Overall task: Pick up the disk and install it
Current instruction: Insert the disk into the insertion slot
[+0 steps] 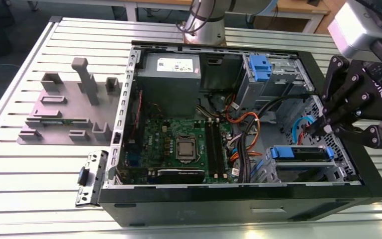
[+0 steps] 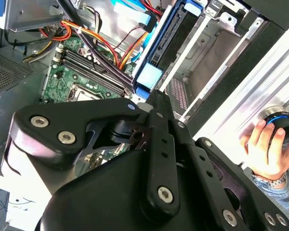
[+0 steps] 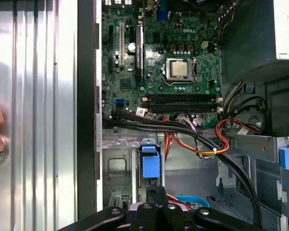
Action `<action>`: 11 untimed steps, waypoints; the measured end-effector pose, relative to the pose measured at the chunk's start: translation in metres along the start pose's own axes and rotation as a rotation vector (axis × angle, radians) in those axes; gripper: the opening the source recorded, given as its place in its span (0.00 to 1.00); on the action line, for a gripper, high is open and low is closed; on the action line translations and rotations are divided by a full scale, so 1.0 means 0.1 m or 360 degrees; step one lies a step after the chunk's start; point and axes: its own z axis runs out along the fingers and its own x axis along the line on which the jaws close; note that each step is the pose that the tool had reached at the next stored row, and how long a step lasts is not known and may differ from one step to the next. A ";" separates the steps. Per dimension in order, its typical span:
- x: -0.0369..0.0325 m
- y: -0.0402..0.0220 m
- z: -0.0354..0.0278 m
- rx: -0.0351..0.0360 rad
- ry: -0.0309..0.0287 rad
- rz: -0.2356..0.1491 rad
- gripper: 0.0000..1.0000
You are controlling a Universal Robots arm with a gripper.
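The disk (image 1: 302,153) stands on edge in its blue caddy inside the drive bay at the near corner of the open computer case (image 1: 244,196), on the exterior view's right. Its light blue handle (image 3: 151,162) shows edge-on in both wrist views, along with the caddy's long blue side (image 2: 160,48). My gripper (image 1: 316,130) hangs just above that bay with its black fingers pressed together and nothing between them. The fingertips (image 2: 155,96) are above the caddy, clear of its handle.
A second blue-handled caddy (image 1: 260,67) sits in the far bay beside the grey power supply (image 1: 171,74). Orange and black cables (image 1: 244,129) cross next to the motherboard (image 1: 177,144). A grey fixture (image 1: 71,107) stands on the slatted table. A person's hand (image 2: 262,149) rests on a round knob.
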 end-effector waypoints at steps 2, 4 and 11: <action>0.000 0.000 0.005 0.0000 0.00000 0.0000 0.10; 0.001 -0.001 0.010 0.0000 0.00000 0.0000 0.10; 0.002 -0.002 0.026 0.0000 0.00000 0.0000 0.10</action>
